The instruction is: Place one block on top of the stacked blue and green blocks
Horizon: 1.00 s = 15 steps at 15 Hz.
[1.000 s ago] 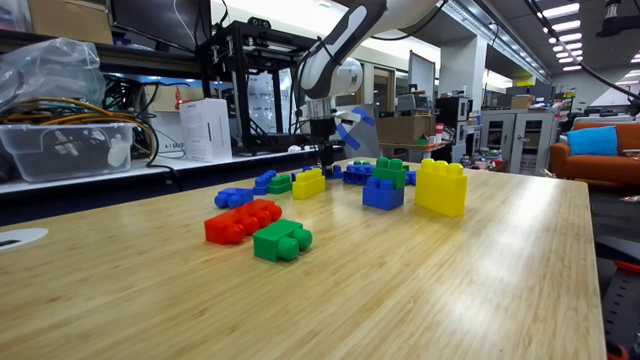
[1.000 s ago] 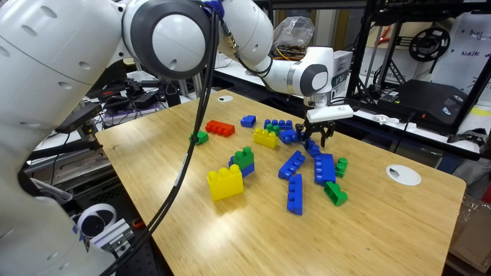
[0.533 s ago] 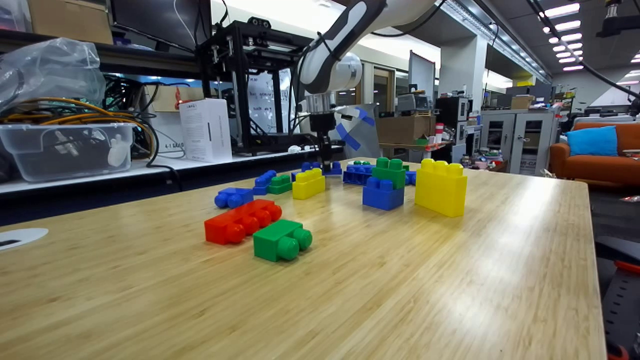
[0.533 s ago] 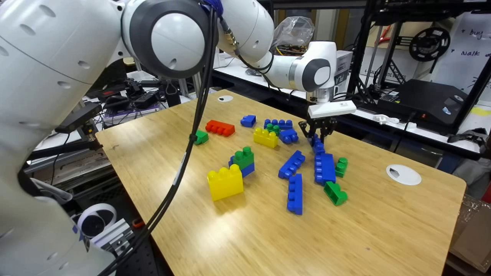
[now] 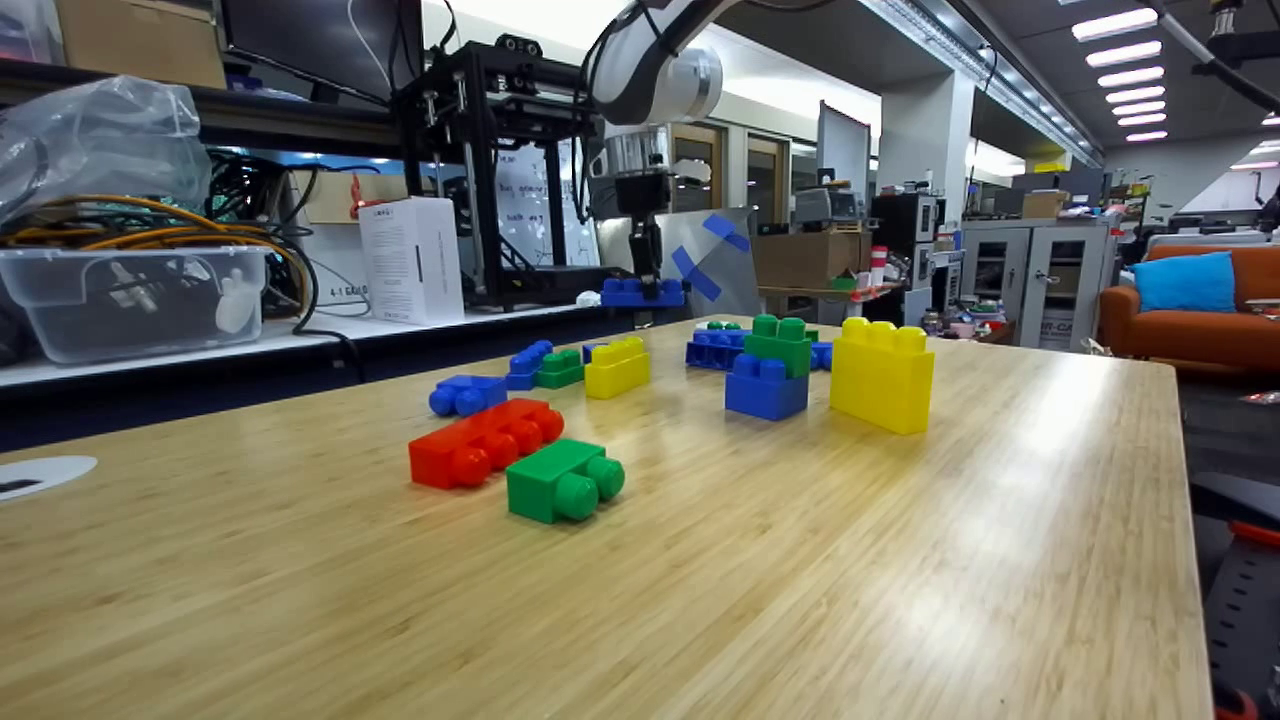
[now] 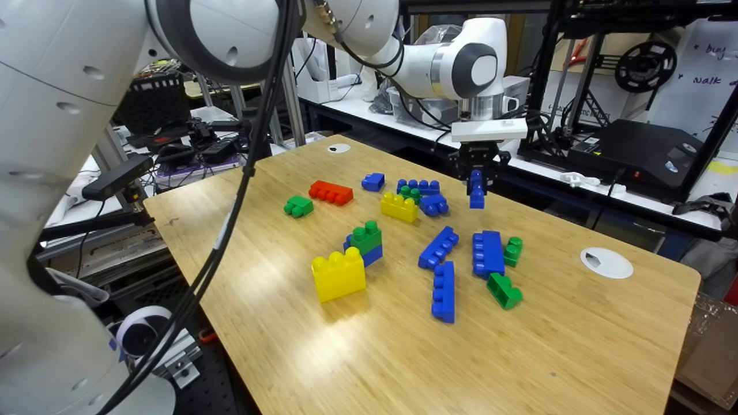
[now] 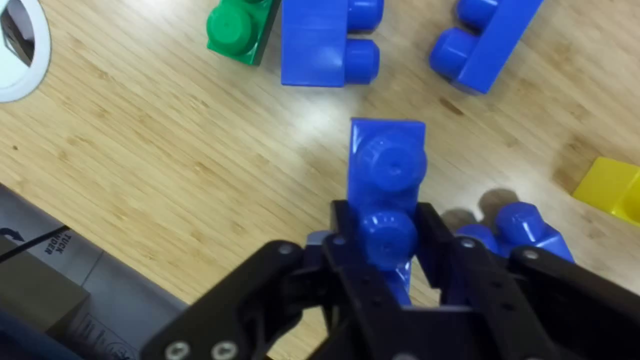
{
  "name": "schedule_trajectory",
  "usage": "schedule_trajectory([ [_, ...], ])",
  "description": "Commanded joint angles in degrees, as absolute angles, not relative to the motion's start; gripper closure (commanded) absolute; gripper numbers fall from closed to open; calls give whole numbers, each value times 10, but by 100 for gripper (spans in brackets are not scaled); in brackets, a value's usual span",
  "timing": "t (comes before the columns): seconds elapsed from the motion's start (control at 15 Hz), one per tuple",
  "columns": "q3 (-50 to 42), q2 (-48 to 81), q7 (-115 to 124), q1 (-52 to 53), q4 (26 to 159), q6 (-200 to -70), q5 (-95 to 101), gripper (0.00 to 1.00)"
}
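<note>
The long blue block is pinched in the gripper, whose narrowed fingers press on both its sides. In the wrist view its studs face the camera and its long axis runs up and down, the free end pointing toward the wide blue block; in an exterior view the held block hangs above the table, level, lengthwise from side to side. The stacked blue and green blocks stand on the table, well apart from it, green above, studs upward, two of the lower studs bare. The tall yellow block stands just beside them. Farther off, the red block lies on its side near a small green block.

Beyond the table, a white panel carries handwriting: "buy", and below it a word like "walk". A white box shows "4-1 GAL", the rest unclear; the white carton in front has print too small to read. In the wrist view, a grey surface bears "TUCK" and "NDER"; print lower down is illegible.
</note>
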<state>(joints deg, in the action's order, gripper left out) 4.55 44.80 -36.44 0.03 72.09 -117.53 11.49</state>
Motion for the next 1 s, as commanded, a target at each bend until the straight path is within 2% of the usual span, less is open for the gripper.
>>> schedule_trajectory([
  [0.0, 36, 390, -289, 7, 793, -1183, 111, 91],
  [0.93, 24, 162, -59, 8, 1143, -1231, 106, 91],
])
